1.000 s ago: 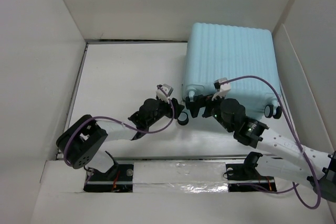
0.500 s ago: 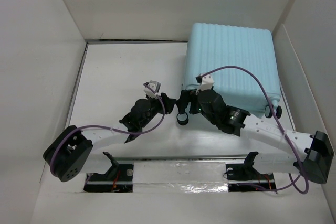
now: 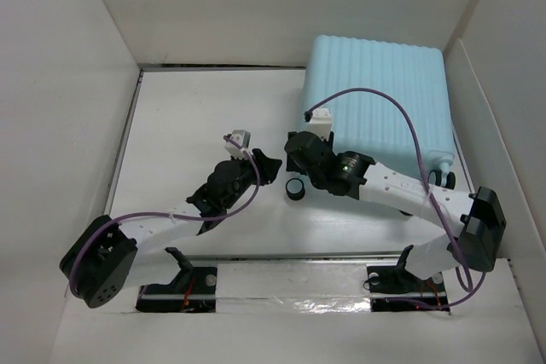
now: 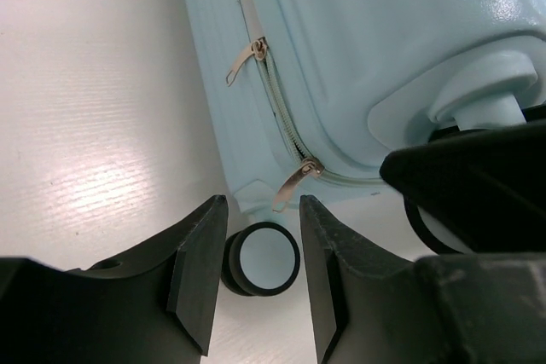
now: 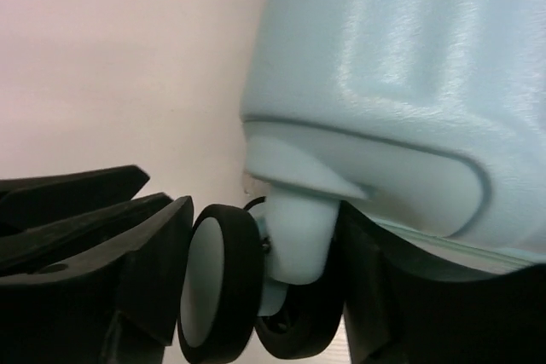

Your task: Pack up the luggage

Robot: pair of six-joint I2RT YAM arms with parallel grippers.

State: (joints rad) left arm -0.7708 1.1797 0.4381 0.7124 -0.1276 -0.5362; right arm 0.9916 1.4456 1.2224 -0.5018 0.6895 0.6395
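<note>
Right fingers (image 5: pixel 256 283) moved onto luggage (image 3: pixel 375 100) caster; left fingers (image 4: pixel 256 274) near.

Overhead view looks down from behind; both wrist views, close-up, share the luggage (image 3: pixel 375 100) wheel (image 4: pixel 261 259).

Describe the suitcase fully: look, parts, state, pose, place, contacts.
The suitcase is a pale aqua hard shell with ribbed ridges, lying flat and zipped shut at the table's far right. Two metal zipper pulls hang on its side seam. Black-and-white caster wheels sit at its near edge. The right gripper straddles one wheel's mount; whether it grips cannot be told. The left gripper hovers part shut just short of another wheel.
</note>
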